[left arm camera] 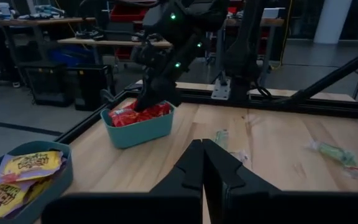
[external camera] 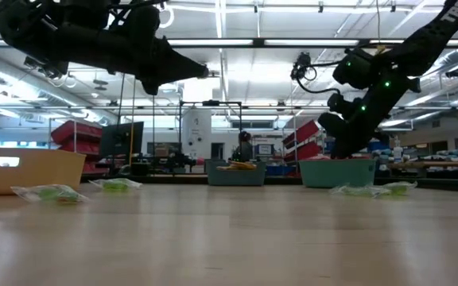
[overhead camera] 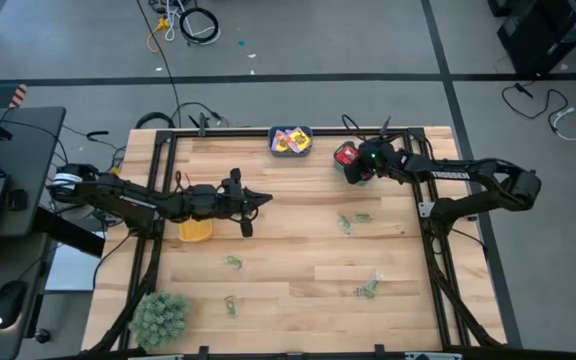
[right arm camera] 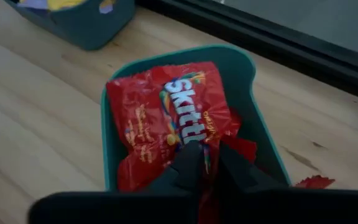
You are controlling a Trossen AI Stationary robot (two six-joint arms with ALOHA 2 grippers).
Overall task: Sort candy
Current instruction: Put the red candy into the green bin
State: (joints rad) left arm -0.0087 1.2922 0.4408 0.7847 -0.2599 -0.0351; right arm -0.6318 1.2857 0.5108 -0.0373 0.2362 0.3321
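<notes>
The right claw [right arm camera: 205,163] is low inside the teal bin [right arm camera: 261,93] at about one o'clock on the table, its fingers only a little apart over a red packet [right arm camera: 166,118]; whether it grips the packet I cannot tell. To do this well, it should close on the packet and rise straight up. The left claw [overhead camera: 265,198] is shut and empty above the middle, while pale green candy [overhead camera: 353,220] lies at three to seven o'clock.

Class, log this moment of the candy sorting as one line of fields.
right gripper: over teal plastic bin, fingers at red Skittles packet | left gripper: shut, empty, mid-table | pale green candies: unsorted
</notes>
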